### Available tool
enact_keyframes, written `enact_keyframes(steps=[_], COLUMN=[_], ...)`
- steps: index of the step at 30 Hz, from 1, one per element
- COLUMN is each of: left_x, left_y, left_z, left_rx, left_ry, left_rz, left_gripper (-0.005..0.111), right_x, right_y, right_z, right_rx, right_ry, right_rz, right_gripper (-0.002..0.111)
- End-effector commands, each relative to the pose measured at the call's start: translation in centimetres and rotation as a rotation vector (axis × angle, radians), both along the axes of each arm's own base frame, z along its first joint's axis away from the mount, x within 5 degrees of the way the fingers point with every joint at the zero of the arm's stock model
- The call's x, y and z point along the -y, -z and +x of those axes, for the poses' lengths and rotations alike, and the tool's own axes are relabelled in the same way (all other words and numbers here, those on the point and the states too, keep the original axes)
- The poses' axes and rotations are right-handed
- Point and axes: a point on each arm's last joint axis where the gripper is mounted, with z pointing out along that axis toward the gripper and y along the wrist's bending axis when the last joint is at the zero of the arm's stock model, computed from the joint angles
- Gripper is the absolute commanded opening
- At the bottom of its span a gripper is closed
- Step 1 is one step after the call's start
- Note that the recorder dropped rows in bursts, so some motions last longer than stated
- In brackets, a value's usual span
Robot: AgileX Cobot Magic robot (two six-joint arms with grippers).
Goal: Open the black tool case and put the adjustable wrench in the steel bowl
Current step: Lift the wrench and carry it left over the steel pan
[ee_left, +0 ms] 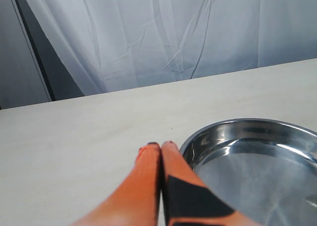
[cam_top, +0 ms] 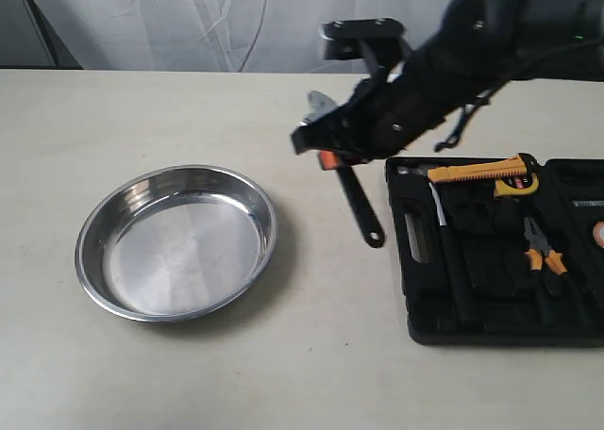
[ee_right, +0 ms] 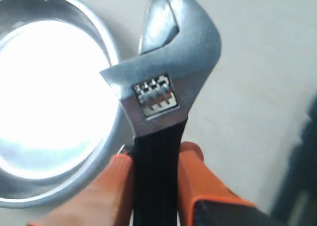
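Gripping adjustable wrench (cam_top: 360,209), right hand (cam_top: 328,157) between steel bowl (cam_top: 273,230) rim, case (cam_top: 396,256) edge.

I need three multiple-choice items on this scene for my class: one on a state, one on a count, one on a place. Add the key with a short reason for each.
1. The black tool case is:
A. latched shut
B. lying open
C. standing on edge

2. How many things lie in the steel bowl?
A. none
B. one
C. two

3. The adjustable wrench is:
A. in a case slot
B. flat on the table
C. held by the right gripper

Key:
1 B, since its inside slots and the orange-handled pliers show.
2 A, since only bare shiny metal shows inside.
3 C, since the orange fingers clamp its black handle.
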Motion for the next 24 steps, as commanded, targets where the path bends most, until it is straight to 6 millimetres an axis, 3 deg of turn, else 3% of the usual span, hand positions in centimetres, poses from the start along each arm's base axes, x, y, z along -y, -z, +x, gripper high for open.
enact_keyframes(steps=[1,2,3,5,8,13,21,24], left_x=[0.0,0.0,0.0,0.0,0.0,0.0,0.0,0.0], left_y=[-0.1,-0.1,-0.1,-0.1,-0.1,-0.1,-0.1,-0.1], left_z=[0.0,0.0,0.0,0.0,0.0,0.0,0.0,0.0], left_rx=[0.004,0.004,0.004,0.004,0.004,0.004,0.004,0.004], left_ry=[0.001,0.001,0.001,0.001,0.001,0.001,0.001,0.001], left_rz=[-0.003,-0.003,-0.003,-0.003,-0.003,-0.003,-0.003,-0.003], left_gripper=[0.0,0.0,0.0,0.0,0.0,0.0,0.0,0.0], right_x=[-6.2,-7.4,-10.2,-13.4,-16.4,-18.1,-17.6,-17.6], right_y=[-0.6,-0.5,-0.1,0.9,2.7,5.0,4.5,5.4], right_z=[0.9,0.9,1.1,1.7,1.9,2.4,2.6,2.5], right_rx=[0.037,0.034,0.033,0.023,-0.002,-0.045,-0.036,-0.067], right_ry=[-0.171,-0.212,-0.298,-0.363,-0.424,-0.451,-0.425,-0.432], right_rz=[0.039,0.045,0.053,0.058,0.051,0.045,-0.005,-0.023], right_gripper=[-0.001,-0.001,-0.001,-0.001,-0.001,-0.001,-0.001,-0.001])
